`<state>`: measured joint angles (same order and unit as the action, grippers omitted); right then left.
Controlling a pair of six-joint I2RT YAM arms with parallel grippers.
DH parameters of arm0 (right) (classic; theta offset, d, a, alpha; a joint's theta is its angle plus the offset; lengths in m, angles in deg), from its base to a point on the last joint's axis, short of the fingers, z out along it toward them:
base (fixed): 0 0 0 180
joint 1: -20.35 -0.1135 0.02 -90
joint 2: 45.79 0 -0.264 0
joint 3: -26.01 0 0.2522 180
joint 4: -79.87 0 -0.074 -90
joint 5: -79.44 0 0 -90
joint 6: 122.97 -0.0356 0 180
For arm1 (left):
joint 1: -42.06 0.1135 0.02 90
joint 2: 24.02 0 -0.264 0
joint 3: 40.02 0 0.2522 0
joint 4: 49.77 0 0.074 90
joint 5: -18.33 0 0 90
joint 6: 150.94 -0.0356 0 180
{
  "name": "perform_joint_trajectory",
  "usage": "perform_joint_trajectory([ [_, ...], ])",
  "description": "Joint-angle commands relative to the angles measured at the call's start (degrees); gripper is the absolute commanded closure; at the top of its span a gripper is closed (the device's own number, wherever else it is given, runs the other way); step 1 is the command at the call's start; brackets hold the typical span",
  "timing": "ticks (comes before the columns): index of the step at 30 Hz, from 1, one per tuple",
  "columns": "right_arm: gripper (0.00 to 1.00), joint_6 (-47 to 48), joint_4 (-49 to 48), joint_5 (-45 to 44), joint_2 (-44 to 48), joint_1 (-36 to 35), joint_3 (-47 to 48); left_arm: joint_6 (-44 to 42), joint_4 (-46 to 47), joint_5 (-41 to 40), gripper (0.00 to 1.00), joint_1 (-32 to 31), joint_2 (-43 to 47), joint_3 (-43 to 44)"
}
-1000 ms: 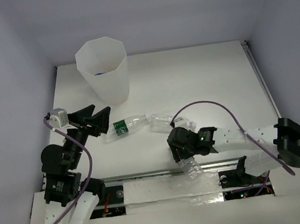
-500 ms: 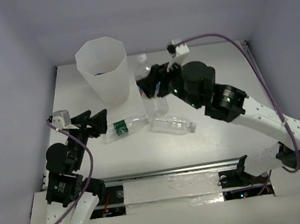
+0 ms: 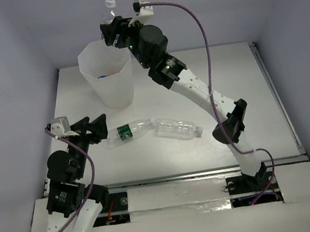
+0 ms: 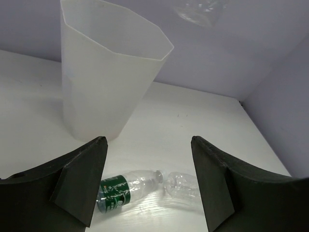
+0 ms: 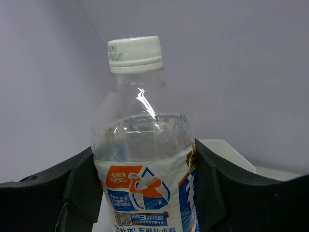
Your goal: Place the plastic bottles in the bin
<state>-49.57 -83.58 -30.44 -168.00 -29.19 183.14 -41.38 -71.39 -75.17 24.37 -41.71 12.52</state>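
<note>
Your right gripper (image 5: 145,186) clamps the bottle (image 5: 141,140) upright; top view puts it high near the bin (image 3: 108,79) rim, wrist shows its orange-blue label (image 5: 137,191).

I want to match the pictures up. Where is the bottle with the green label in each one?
Top view: the green-label bottle lies left of the middle, on its side.
Left wrist: low in the middle.
Right wrist: not in it.
Shared landmark: the bin, standing behind the bottle in both.
</note>
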Motion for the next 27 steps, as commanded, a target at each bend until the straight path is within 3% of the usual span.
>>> perform_joint_trajectory([
  [1, 0.49, -3.3, -12.6, 1.2, -3.5, 2.1, 4.6, -0.6, 1.2, -0.6, 0.33, -1.2, 0.7, 1.0],
  [6, 0.43, -3.2, -19.4, 3.4, -10.3, 2.6, 8.0, -0.7, 1.2, -0.4, 0.33, -1.7, 0.3, 1.1],
  [10, 0.31, -2.0, -18.4, 5.6, -13.2, 2.6, 7.8, -0.7, 1.3, -0.3, 0.33, -2.3, 0.4, 1.1],
  [15, 0.08, 0.7, -17.6, 7.9, -11.2, 2.6, 4.3, -0.9, 1.3, -0.4, 0.32, -2.3, -0.5, 1.1],
  [20, 0.0, 2.5, -17.0, 11.3, -5.1, 2.6, -0.7, -1.4, 2.2, 5.7, 0.28, -1.2, -4.5, 0.9],
  [24, 0.0, 3.4, -18.5, 12.2, 4.3, 2.6, -13.9, -2.2, 1.7, 7.5, 0.26, -0.1, -10.8, 1.3],
  [27, 0.05, 3.5, -23.8, 12.0, 16.7, 2.6, -31.8, -3.1, 0.7, 8.2, 0.26, -0.1, -15.1, 1.7],
])
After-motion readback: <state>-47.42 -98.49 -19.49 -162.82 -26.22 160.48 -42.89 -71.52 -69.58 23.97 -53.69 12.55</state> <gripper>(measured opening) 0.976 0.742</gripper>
